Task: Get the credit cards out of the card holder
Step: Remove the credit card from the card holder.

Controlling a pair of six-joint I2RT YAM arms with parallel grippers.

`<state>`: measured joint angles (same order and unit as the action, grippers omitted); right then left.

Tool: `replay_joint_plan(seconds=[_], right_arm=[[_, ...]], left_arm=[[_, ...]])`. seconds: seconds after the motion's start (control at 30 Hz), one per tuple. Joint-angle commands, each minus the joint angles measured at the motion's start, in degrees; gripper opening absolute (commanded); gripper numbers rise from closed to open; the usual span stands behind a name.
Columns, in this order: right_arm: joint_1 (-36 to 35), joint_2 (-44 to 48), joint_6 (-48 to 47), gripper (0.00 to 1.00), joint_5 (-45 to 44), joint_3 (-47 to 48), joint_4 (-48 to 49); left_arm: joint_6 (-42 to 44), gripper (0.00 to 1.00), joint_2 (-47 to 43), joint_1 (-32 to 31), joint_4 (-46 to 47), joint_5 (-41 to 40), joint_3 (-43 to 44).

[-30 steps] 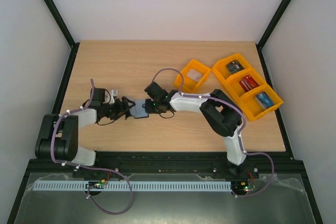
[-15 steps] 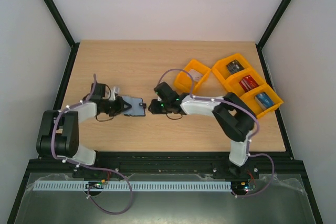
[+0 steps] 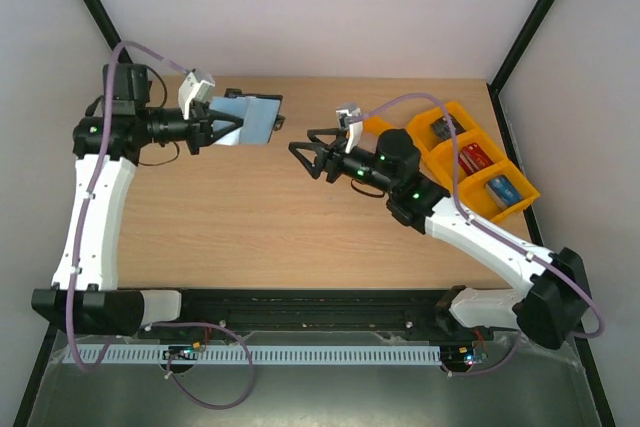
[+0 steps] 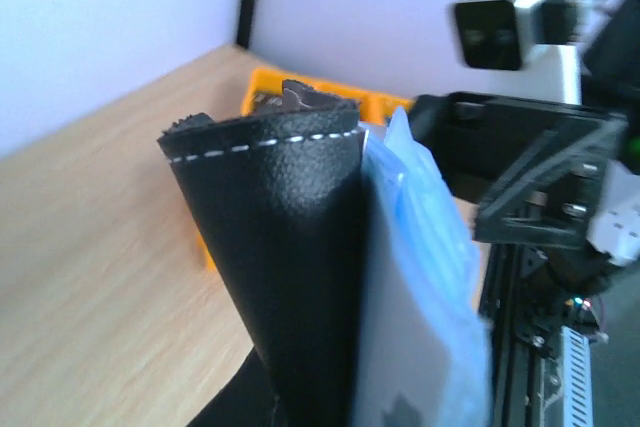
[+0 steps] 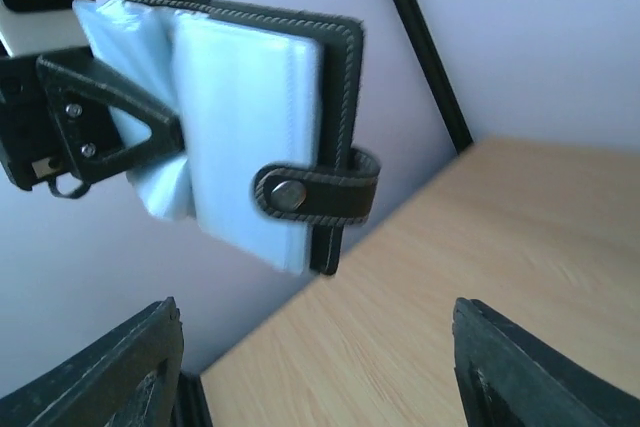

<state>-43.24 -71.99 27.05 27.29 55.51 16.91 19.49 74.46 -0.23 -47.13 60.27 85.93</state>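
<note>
My left gripper (image 3: 224,125) is raised at the far left and is shut on one edge of the card holder (image 3: 252,118), which it holds in the air. The holder is a black wallet (image 4: 280,247) hanging open, with pale blue clear pockets (image 4: 425,277) fanned out and its closing tab (image 5: 318,192) lying across them. My right gripper (image 3: 304,157) stands open a short way right of the holder, pointing at it, with nothing between its fingers (image 5: 135,367). A red credit card (image 3: 473,157) lies in the orange tray. I make out no card in the pockets.
A three-compartment orange tray (image 3: 520,209) stands at the right edge and also holds a blue item (image 3: 501,190) and a dark item (image 3: 447,128). A second orange tray (image 3: 378,125) sits partly behind my right arm. Black frame posts line both sides.
My left arm has lifted the card holder off the table, up and toward the back of the table. My right gripper has opened and drawn back to the right.
</note>
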Motion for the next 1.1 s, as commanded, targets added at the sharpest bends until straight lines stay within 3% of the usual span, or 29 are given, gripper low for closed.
replay_joint_plan(seconds=[0.0,0.2,0.5,0.73,0.97,1.07], right_arm=[[-0.13,2.73,-1.84,0.71,3.45,-0.22,10.76],[-2.18,3.35,-2.42,0.67,3.27,2.03,11.31],[-3.90,3.60,-5.38,0.63,-1.58,2.82,9.63],[-7.16,0.71,-6.03,0.72,-0.66,5.35,10.99],[-7.77,-1.58,-8.69,0.72,-4.31,7.67,8.39],[-6.92,0.58,-10.84,0.80,-4.27,7.17,6.47]], left_arm=[[9.11,0.02,-2.08,-3.66,-17.37,7.88,9.57],[3.12,0.02,-4.05,-7.08,-16.12,11.98,14.60],[4.90,0.02,-4.06,-8.14,-17.27,11.97,14.23],[2.04,0.02,-4.57,-8.95,-13.31,17.99,7.76],[2.58,0.02,-4.49,-9.35,-13.48,17.50,7.46],[3.30,0.02,-4.50,-9.31,-14.85,16.46,9.20]])
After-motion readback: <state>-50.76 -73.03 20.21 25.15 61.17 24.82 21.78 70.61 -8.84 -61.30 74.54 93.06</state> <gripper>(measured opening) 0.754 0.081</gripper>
